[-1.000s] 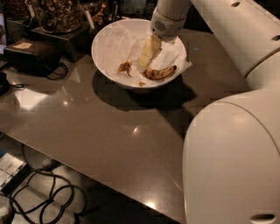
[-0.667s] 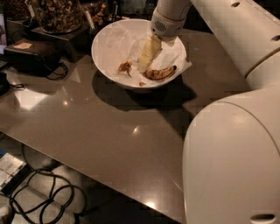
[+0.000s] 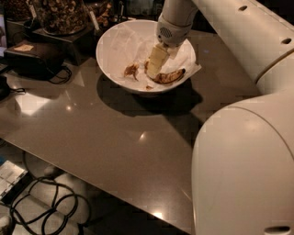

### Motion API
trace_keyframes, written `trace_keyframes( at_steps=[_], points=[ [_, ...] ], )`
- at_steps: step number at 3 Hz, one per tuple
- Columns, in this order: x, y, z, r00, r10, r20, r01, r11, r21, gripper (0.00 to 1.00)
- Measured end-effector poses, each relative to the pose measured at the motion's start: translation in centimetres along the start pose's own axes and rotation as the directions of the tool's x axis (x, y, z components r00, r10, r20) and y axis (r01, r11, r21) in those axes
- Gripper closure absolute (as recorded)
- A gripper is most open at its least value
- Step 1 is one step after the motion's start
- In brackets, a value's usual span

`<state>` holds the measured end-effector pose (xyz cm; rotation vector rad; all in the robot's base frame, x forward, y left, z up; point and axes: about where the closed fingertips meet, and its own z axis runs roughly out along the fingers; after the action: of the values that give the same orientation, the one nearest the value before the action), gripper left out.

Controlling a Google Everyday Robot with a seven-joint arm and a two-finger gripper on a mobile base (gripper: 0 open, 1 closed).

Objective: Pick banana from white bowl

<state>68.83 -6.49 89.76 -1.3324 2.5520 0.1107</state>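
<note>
The white bowl [image 3: 115,41] stands on the dark table, lined with crinkled white paper. The banana [image 3: 171,75], brown-speckled and curved, lies in the bowl's right front part. My gripper [image 3: 155,64] reaches down into the bowl from above, its pale tip at the banana's left end. Whether it touches the banana cannot be told. A small brown scrap [image 3: 131,69] lies left of the gripper inside the bowl.
Clear jars of brown snacks [image 3: 59,13] stand behind the bowl at the back left. A black box with a cable [image 3: 32,57] sits at the left. My white arm [image 3: 248,151] fills the right side. Cables [image 3: 41,206] lie on the floor below the table edge.
</note>
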Motion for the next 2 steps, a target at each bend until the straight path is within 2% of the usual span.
trace_keyframes(
  at_steps=[1, 2],
  points=[
    [-0.09, 0.23, 0.29, 1.000, -0.010, -0.005, 0.010, 0.9999, 0.000, 0.31],
    [-0.13, 0.42, 0.68, 1.000, -0.021, -0.012, 0.021, 0.9998, 0.001, 0.48]
  ],
)
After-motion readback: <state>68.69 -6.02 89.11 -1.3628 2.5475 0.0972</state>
